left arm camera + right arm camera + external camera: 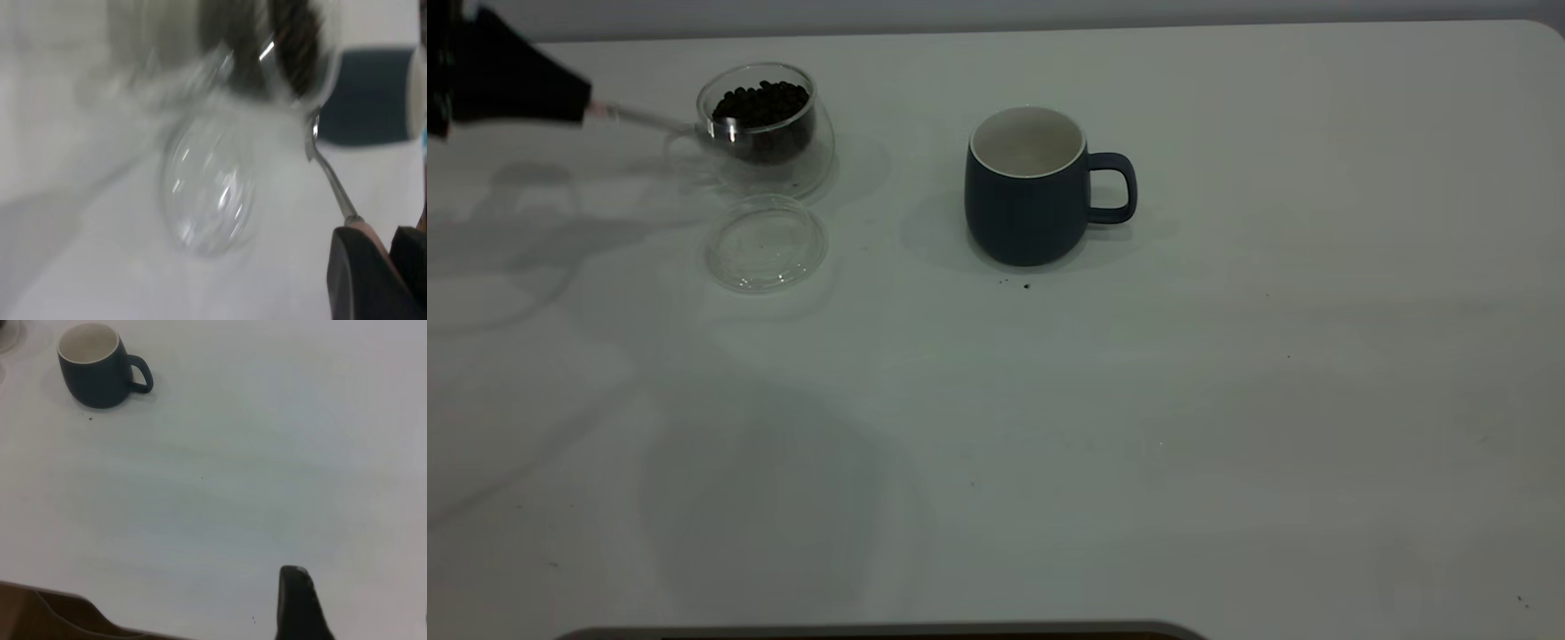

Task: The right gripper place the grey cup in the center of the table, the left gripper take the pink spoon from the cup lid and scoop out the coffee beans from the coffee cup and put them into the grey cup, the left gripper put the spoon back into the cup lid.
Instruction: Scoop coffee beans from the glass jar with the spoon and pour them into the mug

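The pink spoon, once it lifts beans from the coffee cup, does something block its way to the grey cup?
Nothing visible does. Between the coffee cup and the grey cup lies bare table. The cup lid sits nearer the camera, beside that path.

Your two grippers, black on both sides.

From the exterior view, your left gripper [576,102] reads as a black, angular wedge, matte, broad at the back and narrowing to a blunt nose. On its own wrist camera you get the fingers [357,280] close up: two dark charcoal slabs with softly rounded upper corners and smooth, plain faces, a thin seam of shadow between them. Your right gripper [301,603] shows only one narrow black part with a rounded tip, and a small pale glint sits on top.
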`<state>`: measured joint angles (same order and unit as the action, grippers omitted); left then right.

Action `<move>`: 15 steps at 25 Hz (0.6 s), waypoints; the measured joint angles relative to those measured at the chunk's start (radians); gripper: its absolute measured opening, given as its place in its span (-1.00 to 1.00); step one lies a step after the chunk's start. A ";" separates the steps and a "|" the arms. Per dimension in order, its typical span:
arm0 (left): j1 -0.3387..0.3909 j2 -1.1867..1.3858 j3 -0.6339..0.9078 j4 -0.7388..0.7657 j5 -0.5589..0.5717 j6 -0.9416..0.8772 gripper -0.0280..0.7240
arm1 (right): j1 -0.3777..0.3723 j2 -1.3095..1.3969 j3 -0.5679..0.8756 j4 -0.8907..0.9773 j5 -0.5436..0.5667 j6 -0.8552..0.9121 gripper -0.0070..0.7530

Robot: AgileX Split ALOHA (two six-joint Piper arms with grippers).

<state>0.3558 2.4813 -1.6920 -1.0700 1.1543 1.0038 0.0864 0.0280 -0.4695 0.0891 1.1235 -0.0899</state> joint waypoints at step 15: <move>-0.070 0.019 -0.100 -0.113 -0.049 0.052 -0.61 | 0.000 -0.001 0.000 0.000 0.000 0.000 0.29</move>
<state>0.2853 2.4998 -1.7924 -1.1831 1.1054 1.0562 0.0864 0.0272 -0.4695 0.0891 1.1235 -0.0899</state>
